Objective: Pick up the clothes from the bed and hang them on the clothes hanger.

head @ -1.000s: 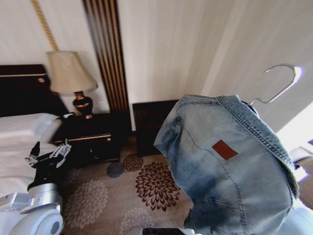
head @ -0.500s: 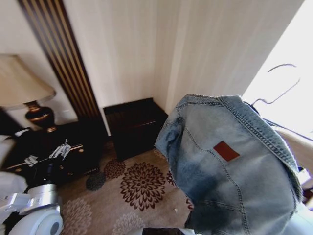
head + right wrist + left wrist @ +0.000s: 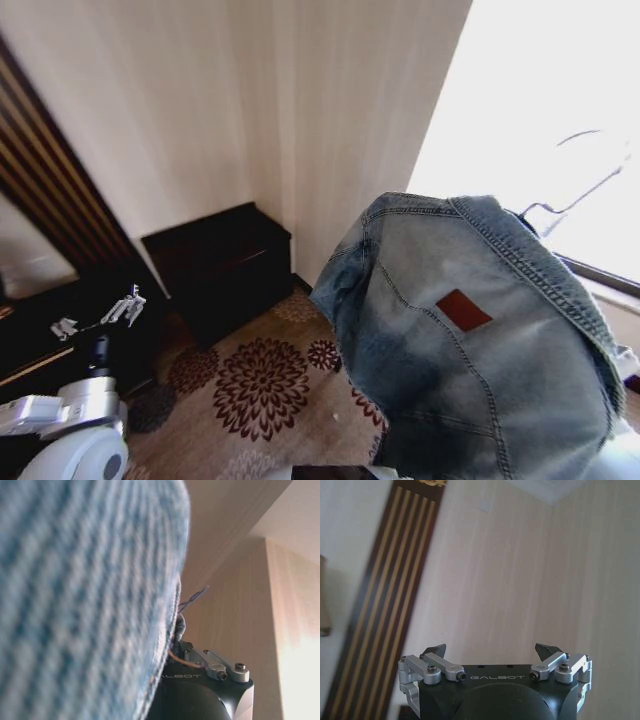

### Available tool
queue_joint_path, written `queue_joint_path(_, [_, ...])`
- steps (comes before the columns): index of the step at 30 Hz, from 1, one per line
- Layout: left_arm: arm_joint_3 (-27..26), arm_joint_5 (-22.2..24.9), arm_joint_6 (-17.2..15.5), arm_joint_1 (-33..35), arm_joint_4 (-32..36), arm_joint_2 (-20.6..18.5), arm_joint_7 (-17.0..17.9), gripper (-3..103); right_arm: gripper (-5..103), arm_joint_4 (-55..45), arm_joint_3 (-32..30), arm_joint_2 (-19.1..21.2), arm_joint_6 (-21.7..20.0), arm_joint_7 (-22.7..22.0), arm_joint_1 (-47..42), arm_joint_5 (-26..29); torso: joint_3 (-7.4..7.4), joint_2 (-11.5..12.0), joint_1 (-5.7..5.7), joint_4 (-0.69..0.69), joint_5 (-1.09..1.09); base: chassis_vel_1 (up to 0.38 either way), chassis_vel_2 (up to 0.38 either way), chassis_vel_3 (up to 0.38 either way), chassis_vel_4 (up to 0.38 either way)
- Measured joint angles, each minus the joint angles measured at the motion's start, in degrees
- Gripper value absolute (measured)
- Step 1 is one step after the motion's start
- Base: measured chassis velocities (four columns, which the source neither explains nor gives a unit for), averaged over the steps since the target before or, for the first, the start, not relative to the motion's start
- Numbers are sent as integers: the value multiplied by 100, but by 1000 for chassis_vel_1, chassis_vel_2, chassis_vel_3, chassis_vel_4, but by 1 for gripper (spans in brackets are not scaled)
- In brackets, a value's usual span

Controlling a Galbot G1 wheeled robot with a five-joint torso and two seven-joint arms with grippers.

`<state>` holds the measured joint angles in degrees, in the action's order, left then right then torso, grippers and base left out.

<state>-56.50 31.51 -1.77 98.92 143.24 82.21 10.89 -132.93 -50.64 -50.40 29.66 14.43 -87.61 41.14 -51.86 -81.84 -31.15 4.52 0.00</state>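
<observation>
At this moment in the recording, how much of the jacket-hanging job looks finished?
Mostly done, it seems: the denim jacket is off the bed and draped over the clothes hanger, whose silver hook rises above the collar. In hand: the jacket is held up on the robot's right side, its cloth covering the right gripper in the right wrist view. The left gripper is open and empty. Left: nothing shows what the hook should hang on.

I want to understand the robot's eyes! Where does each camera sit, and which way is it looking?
Head view: from the robot's head, looking down at carpet, wall, a dark cabinet; left tool low, jacket on its hanger close.
Left wrist view: behind the open left tool, facing a striped wall panel.
Right wrist view: behind the right tool, with the jacket pressed close.
Shared: head and right wrist views both show the jacket.
</observation>
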Motion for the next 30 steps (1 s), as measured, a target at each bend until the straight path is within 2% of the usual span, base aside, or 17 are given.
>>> queue_joint_path(30, [59,2,34,-181,-52,-21,-28,100,21,109,31,-23,-8,17,50,-23,0,0,0,0,0,-122,-128,-123,-128])
